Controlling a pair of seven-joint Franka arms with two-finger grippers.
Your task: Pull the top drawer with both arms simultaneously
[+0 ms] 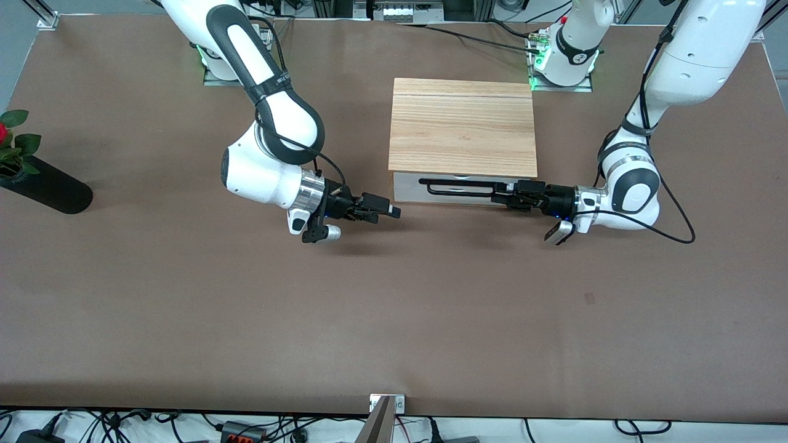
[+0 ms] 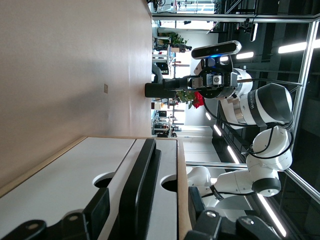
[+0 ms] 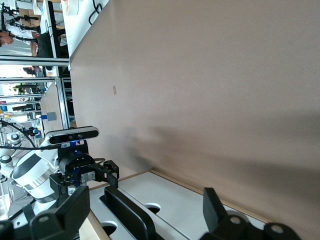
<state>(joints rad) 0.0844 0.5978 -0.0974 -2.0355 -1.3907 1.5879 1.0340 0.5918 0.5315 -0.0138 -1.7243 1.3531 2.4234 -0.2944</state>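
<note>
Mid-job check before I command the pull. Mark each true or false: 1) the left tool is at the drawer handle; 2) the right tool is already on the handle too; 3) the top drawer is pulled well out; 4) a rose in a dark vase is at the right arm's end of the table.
1) True. The left tool sits at the black bar handle, fingers either side of it.
2) False. The right tool is open, off the handle's end, gripping nothing.
3) False. The top drawer looks closed; no brown inside shows.
4) True. The rose in a dark vase lies there.
</note>
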